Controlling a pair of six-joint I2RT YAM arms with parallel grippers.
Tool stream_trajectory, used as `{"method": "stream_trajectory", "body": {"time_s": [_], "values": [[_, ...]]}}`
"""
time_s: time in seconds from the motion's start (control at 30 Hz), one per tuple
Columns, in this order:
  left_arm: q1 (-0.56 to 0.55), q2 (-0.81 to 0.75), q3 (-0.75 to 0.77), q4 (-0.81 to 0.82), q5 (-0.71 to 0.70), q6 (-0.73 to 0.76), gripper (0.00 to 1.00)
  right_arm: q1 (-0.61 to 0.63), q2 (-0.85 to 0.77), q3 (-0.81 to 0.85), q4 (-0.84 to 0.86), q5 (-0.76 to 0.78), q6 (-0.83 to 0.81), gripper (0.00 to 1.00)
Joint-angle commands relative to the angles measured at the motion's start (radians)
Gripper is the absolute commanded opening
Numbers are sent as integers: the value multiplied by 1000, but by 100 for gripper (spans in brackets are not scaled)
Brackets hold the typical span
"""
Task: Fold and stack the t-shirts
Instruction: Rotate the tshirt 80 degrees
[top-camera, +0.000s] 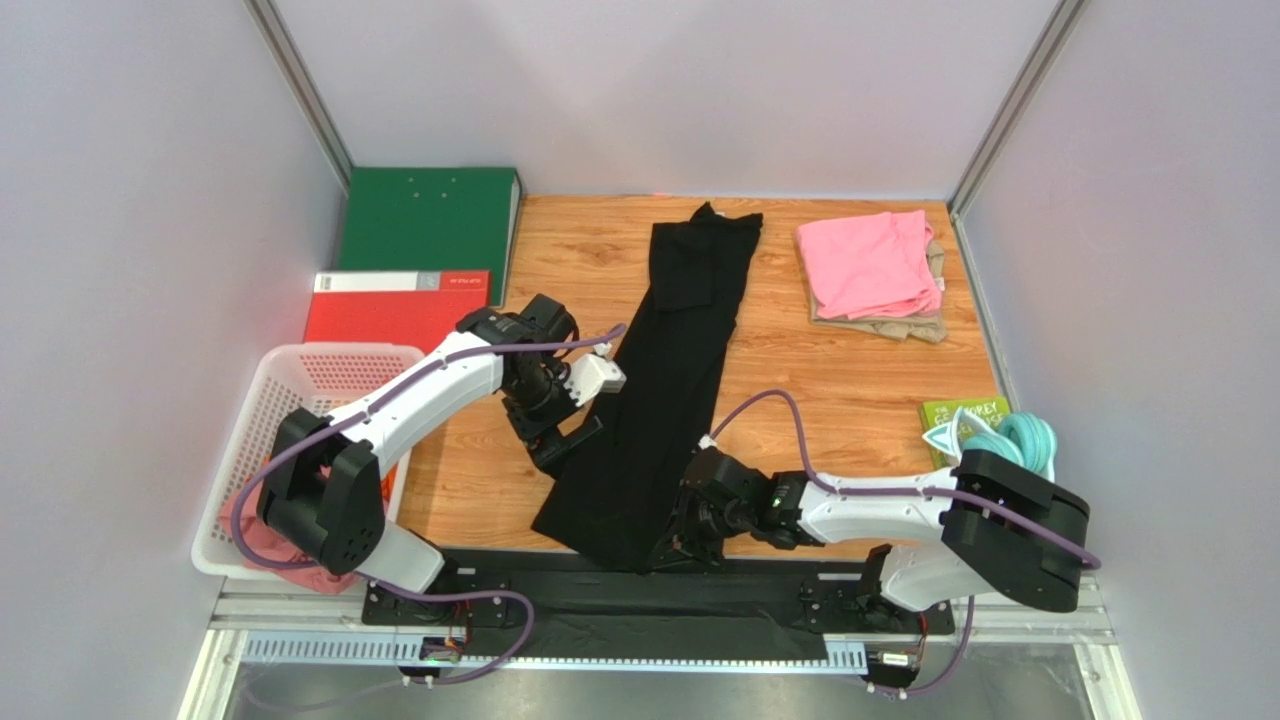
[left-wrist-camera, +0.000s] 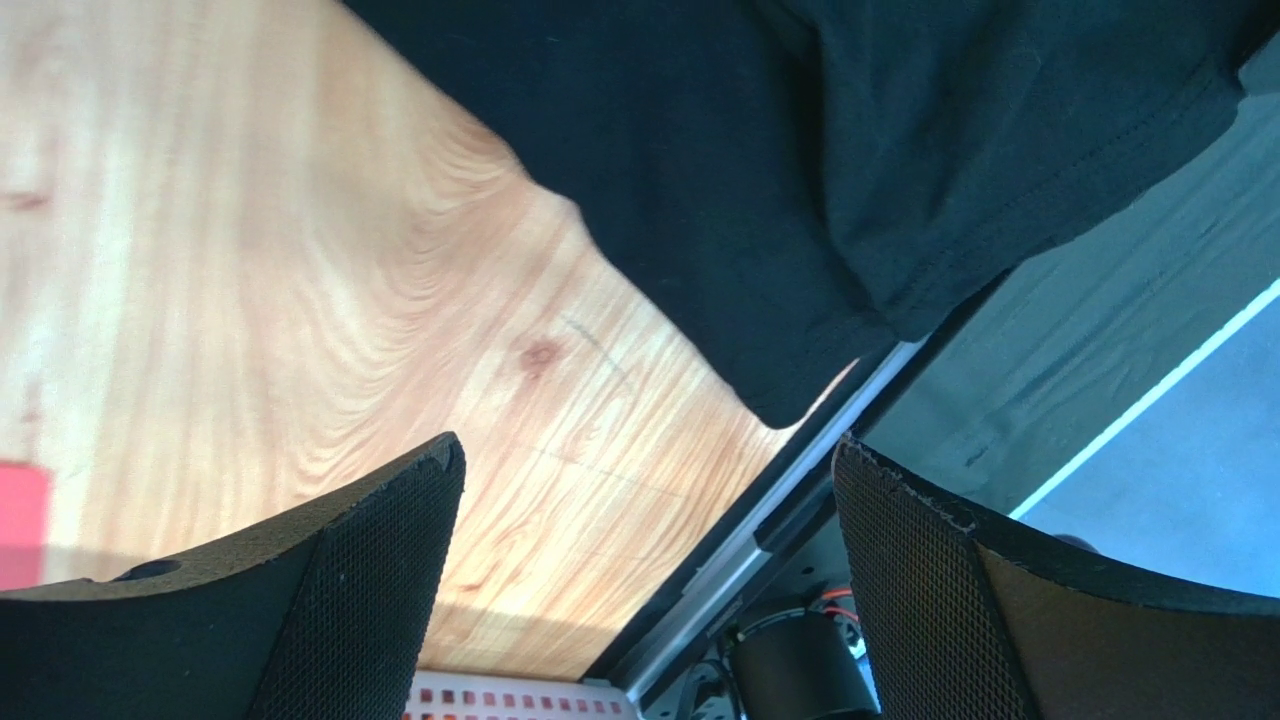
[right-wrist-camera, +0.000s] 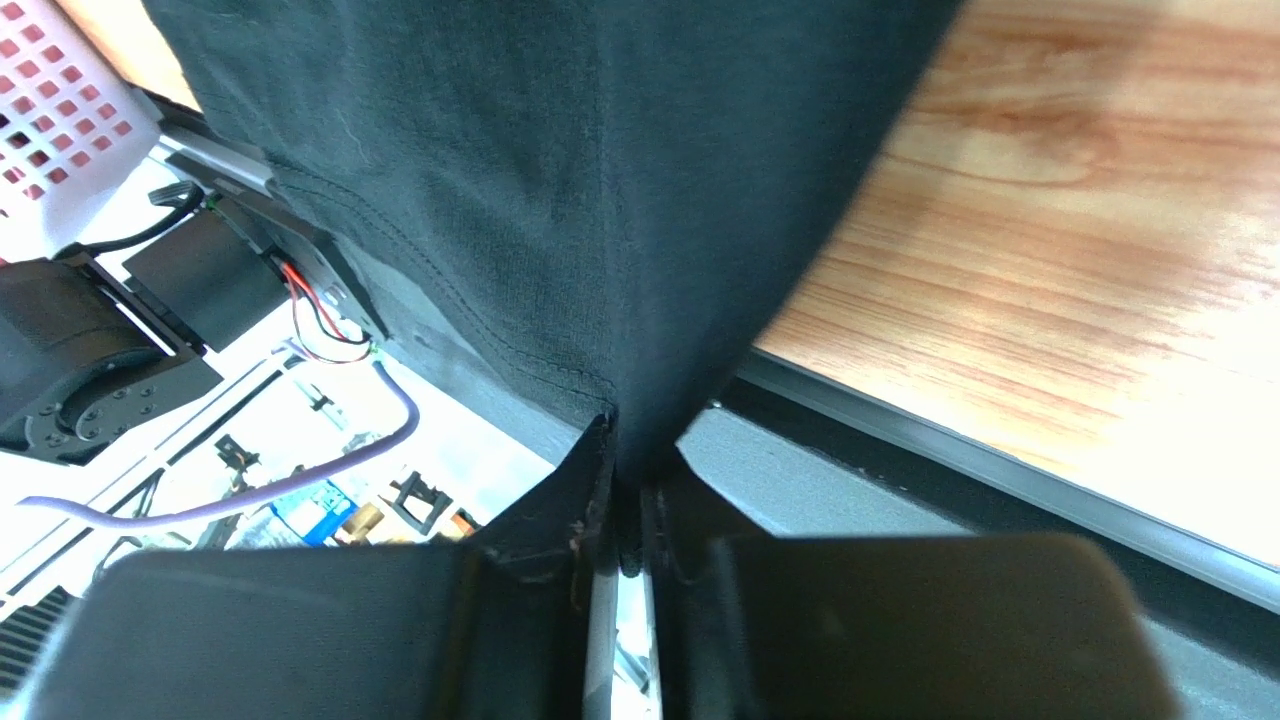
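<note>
The right gripper (right-wrist-camera: 631, 458) is clamped on the near hem of the black t-shirt (top-camera: 679, 360), a long folded strip running from the table's (top-camera: 842, 405) far edge to its near edge. The left gripper (left-wrist-camera: 646, 465) hangs jaws apart at its left edge. The crosswise fold looks due next, which means lifting that hem toward the far edge.

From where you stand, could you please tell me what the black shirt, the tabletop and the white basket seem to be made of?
Black shirt: soft matte knit, probably cotton; stitched hem, limp drape.
Tabletop: light wood or wood-look laminate; grain and knots, slight sheen.
White basket: likely moulded plastic; regular grid holes.
</note>
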Motion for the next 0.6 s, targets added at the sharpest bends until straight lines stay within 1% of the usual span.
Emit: {"method": "stream_trajectory", "body": {"time_s": [0.0, 0.13, 0.2, 0.27, 0.4, 0.47, 0.57], "values": [[38, -57, 63, -28, -11, 15, 98, 17, -18, -21, 4, 1, 22, 1], [81, -71, 82, -42, -11, 30, 98, 35, -65, -47, -33, 16, 41, 0], [104, -76, 89, -49, -11, 44, 98, 35, -62, -48, -31, 12, 38, 16], [113, -79, 97, -57, -9, 51, 98, 38, -16, -35, -17, -5, 19, 26], [121, -88, 108, -75, 3, 58, 98, 38, 109, 43, 10, -49, -27, 32], [121, -94, 105, -78, 3, 62, 98, 38, 140, 65, 23, -57, -46, 38], [122, -102, 94, -80, 2, 70, 98, 38, 173, 94, 27, -66, -58, 41]]}}
